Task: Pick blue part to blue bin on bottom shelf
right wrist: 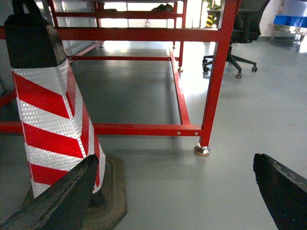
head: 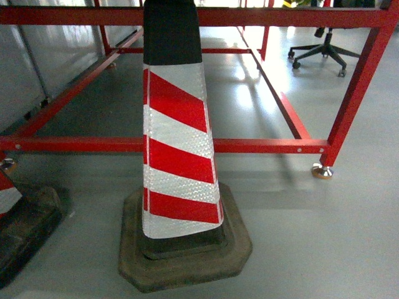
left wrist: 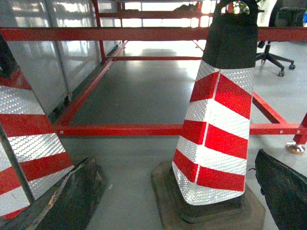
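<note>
Neither the blue part nor the blue bin nor the bottom shelf is seen in any view, so no direction from either gripper can be given. A striped cone (head: 177, 131) and a red frame (head: 262, 146) are faced. Left gripper (left wrist: 177, 191) and right gripper (right wrist: 172, 191) are held apart, empty.

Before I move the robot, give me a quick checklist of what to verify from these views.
1. Blue part in view: not ok, none shows in any view.
2. Bottom shelf in view: not ok, only a red frame stands ahead, no steel rack with rollers.
3. Path ahead: not ok, a striped cone stands right in front, and a second cone stands to its left.
4. Left gripper: ok, fingers spread wide, nothing between them.
5. Right gripper: ok, fingers spread wide, nothing held.
6. Blue bin: cannot tell, something blue sits far off to the right, too small to identify.
</note>
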{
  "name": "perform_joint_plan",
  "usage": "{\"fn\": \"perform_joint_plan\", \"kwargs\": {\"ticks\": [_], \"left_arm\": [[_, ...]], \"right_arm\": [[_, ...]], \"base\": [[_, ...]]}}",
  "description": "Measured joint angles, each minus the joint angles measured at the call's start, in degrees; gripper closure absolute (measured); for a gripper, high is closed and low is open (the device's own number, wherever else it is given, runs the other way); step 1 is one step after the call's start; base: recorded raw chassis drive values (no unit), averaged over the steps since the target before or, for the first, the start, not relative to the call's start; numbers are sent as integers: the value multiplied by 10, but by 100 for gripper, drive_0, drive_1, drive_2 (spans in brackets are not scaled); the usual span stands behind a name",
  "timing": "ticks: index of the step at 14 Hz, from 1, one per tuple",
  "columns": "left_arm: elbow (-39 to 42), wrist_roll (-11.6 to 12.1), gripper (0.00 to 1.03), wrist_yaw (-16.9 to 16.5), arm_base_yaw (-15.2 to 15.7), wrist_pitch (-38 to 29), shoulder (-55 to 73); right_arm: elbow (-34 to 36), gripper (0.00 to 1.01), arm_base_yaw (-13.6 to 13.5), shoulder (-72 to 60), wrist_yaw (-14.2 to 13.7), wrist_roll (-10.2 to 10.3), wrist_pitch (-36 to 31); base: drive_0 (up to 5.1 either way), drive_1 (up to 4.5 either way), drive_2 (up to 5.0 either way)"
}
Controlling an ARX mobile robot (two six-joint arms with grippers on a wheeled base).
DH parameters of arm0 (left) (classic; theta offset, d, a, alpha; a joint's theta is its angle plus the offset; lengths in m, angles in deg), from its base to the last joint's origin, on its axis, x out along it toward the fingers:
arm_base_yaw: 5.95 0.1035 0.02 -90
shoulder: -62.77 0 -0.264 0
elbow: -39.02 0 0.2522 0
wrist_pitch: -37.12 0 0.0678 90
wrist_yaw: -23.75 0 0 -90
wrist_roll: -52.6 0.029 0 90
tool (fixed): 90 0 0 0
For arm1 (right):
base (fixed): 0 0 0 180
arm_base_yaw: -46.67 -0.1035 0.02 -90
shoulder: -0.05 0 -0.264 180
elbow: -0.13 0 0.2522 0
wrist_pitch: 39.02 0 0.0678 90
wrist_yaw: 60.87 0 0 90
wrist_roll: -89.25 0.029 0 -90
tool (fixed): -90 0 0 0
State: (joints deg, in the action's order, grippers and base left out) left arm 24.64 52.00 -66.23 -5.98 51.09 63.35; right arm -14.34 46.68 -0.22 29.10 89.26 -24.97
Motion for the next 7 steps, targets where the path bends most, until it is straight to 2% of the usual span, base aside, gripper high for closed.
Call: {"fn": "perform_joint_plan", "kwargs": {"ticks": [7], "left_arm": [[0, 0, 5, 0, 0, 0, 0]], "right_arm": [[0, 3, 0, 0, 0, 0, 0]], "base": [[0, 0, 0]]}}
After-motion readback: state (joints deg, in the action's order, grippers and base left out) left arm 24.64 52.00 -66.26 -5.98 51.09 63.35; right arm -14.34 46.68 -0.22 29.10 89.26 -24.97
